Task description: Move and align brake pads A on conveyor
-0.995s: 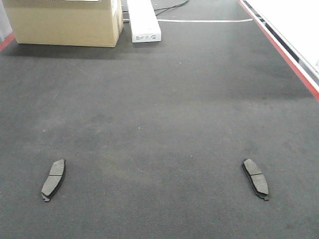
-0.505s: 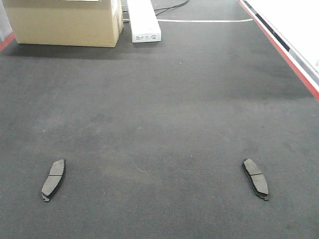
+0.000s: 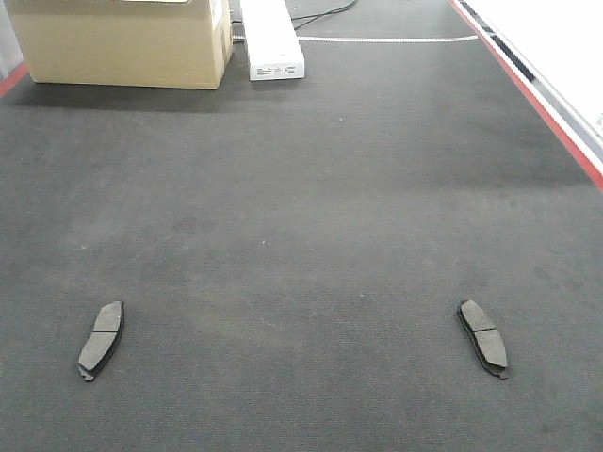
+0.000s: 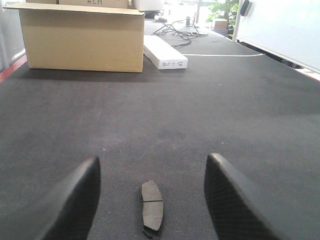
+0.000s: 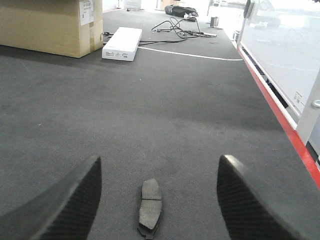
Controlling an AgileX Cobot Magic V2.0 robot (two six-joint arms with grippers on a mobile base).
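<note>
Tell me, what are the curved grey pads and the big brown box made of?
The left pad and right pad look like dull, gritty pressed material on a black backing, probably metal. The box looks like plain matte cardboard: tan, with sharp folded edges.

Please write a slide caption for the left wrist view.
Open left tool above a small dark-grey crescent brake pad on the charcoal felt-like conveyor belt, tan cardboard box behind.

Flat dark-grey crescent brake pad (image 3: 101, 340) at 8 o'clock, second dark-grey crescent pad (image 3: 482, 338) at 4 o'clock, well apart on rough charcoal conveyor belt (image 3: 301, 188). Tan cardboard box (image 3: 122, 42) at 11 o'clock, white oblong box (image 3: 271, 38) at 12.
</note>
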